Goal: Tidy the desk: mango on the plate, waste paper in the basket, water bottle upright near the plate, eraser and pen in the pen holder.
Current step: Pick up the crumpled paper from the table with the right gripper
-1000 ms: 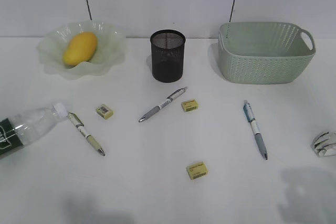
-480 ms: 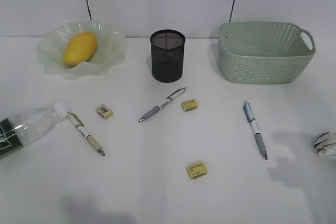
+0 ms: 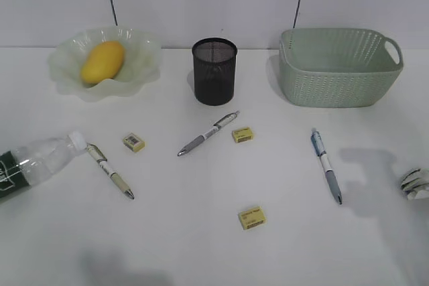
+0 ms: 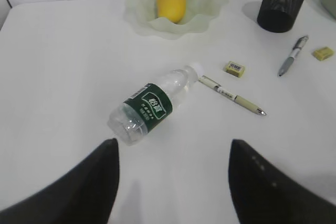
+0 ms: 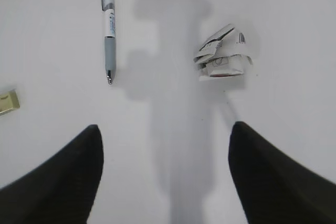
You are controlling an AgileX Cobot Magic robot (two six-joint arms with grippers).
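At the left edge of the desk (image 3: 201, 246) the water bottle (image 4: 152, 106) lay on its side, cap toward the plate (image 3: 144, 55) and base toward the left gripper (image 4: 170, 182). Its long axis ran slantwise from near the claw up and to the right. That gripper hung above bare tabletop short of the bottle, fingers spread wide with nothing between them. The mango (image 3: 102, 61) already sat in the plate. A pen (image 3: 110, 171) lay with its end just beside the bottle's cap. Further right stood the pen holder (image 3: 214, 72), with two more pens and three yellow erasers loose on the white surface.

At the far right the waste paper (image 5: 223, 56) sat ahead of the right gripper (image 5: 165, 177) and slightly to its right, apart from the blue pen (image 5: 108, 24). That claw was also spread and empty, above the desk. The right arm looked far nearer the wad, and the basket (image 3: 338, 68) stood behind it on the same side, so the wad seemed its likely target.
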